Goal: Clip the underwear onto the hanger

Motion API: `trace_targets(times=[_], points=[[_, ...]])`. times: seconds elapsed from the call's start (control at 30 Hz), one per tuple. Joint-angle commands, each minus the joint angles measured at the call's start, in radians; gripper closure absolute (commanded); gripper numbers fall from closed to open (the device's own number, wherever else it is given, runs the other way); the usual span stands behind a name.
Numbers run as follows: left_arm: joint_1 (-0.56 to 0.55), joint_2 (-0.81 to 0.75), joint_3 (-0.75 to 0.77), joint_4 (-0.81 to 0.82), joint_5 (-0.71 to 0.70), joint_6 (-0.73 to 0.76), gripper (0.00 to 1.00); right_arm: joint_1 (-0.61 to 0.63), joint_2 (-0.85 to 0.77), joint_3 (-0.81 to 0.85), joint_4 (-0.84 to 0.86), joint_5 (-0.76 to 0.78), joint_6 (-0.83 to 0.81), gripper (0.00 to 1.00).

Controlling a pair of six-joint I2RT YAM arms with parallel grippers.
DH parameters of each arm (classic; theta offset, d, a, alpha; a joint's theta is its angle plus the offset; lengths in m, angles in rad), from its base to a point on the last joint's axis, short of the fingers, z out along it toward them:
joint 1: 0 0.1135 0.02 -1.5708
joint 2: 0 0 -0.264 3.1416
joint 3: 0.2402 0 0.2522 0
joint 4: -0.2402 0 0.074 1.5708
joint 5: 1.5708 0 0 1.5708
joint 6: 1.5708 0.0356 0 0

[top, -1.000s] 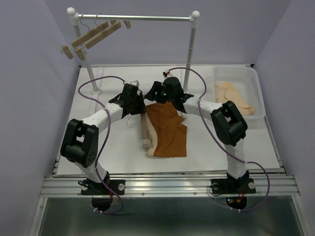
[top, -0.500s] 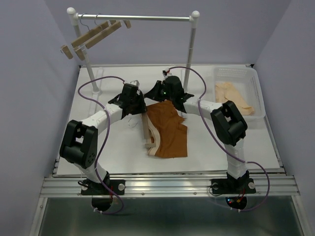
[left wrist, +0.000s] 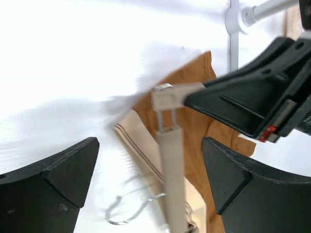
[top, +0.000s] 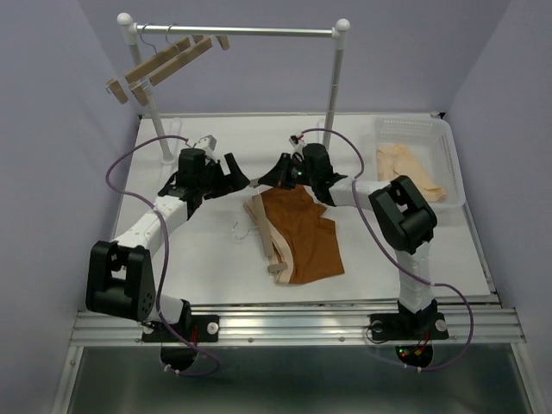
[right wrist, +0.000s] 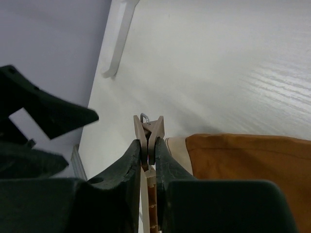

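Pinching the end clip (right wrist: 156,127) of the hanger (top: 264,240), the right claw (top: 263,183) was closed tight on it just above centre frame. The left claw (top: 239,170) hung beside it, jaws spread wide and empty. The underwear (top: 304,237) lay flat in the middle of the desk (top: 388,250), the hanger's bar along its left edge.

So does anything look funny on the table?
The hanger lies slanted on the table over the underwear, not hanging on the rail like the other hangers; the right gripper pinches its end clip.
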Motion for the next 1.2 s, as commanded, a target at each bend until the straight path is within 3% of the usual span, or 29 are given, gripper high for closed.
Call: trace_targets(times=[0.0,0.23,0.33,0.5,0.73,0.93,0.97,1.1,1.17], points=[[0.091,-0.062,-0.066,0.157,0.196,0.048,0.01,-0.034,-0.052,-0.023,0.212,-0.238,0.029,0.99],[0.138,-0.040,-0.164,0.459,0.523,-0.001,0.01,-0.067,-0.028,-0.076,0.571,-0.415,0.248,0.99],[0.139,-0.022,-0.192,0.603,0.619,-0.060,0.01,-0.067,-0.014,-0.075,0.590,-0.427,0.295,0.99],[0.139,-0.031,-0.204,0.660,0.620,-0.073,0.01,-0.067,0.006,-0.076,0.631,-0.429,0.343,0.99],[0.138,0.016,-0.186,0.685,0.644,-0.090,0.01,-0.067,0.052,-0.107,0.876,-0.441,0.525,0.99],[0.115,0.018,-0.186,0.732,0.661,-0.116,0.02,-0.067,0.023,-0.127,0.765,-0.407,0.430,0.99],[0.112,0.017,-0.186,0.749,0.660,-0.121,0.03,-0.067,0.019,-0.127,0.749,-0.404,0.413,0.99],[0.087,0.036,-0.177,0.774,0.672,-0.155,0.30,-0.067,0.000,-0.138,0.726,-0.383,0.384,0.99],[0.082,0.043,-0.175,0.781,0.681,-0.161,0.34,-0.067,0.002,-0.139,0.731,-0.384,0.388,0.99]])
